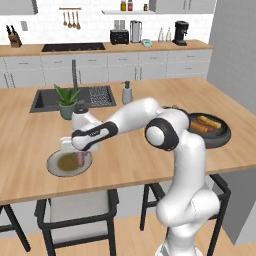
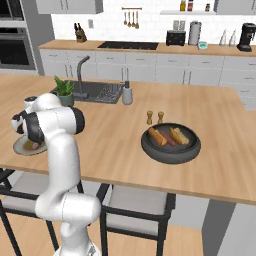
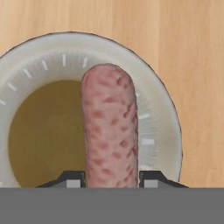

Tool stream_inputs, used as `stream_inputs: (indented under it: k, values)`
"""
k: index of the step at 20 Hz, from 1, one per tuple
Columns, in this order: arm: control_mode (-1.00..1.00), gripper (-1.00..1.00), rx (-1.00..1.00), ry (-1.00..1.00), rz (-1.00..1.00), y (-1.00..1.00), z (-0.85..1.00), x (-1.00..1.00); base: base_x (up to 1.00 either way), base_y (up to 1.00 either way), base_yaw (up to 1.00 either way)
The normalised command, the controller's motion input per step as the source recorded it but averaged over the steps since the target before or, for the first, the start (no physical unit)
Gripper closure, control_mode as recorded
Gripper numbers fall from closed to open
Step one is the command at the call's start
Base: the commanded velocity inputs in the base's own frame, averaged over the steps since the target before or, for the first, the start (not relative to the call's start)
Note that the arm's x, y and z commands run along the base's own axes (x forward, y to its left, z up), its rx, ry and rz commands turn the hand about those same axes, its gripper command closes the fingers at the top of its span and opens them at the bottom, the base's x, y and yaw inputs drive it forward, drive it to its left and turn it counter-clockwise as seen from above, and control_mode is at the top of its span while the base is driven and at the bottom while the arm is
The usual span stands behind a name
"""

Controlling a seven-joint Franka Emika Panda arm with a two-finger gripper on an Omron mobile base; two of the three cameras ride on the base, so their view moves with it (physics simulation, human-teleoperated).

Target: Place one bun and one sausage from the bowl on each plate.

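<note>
I can read no text, label, brand or number anywhere here. The pale plate point(image 3: 162, 131) under me carries short white tick marks around its rim, but they are only dashes, not figures. The bottles on the far shelf point(image 1: 126, 6) may bear labels, yet they are too small to tell.

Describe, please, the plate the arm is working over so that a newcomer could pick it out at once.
On the long wooden island counter, look at the front edge, near the potted green plant beside the sink. The pale grey round plate lies there, under the gripper, which holds a pink speckled sausage over it. Unlike the wide dark bowl farther along the counter, it is flat, light and has a brownish centre.
</note>
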Motion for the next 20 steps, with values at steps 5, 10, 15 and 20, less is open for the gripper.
stream_inputs:
  k: [5, 10, 15, 20]
  values:
    - [-1.0, 1.0, 0.0, 0.0, 0.0, 0.0, -0.3, 0.0, 0.0, 0.0, 0.0]
    - [-1.0, -1.0, 0.0, 0.0, 0.0, 0.0, -0.09, 0.0, 0.0, 0.0, 0.0]
    - [-1.0, -1.0, 0.0, 0.0, 0.0, 0.0, 0.0, 0.0, 0.0, 0.0, 0.0]
    - [-1.0, -1.0, 0.0, 0.0, 0.0, -0.12, 0.27, -0.09, 0.0, 0.0, 0.0]
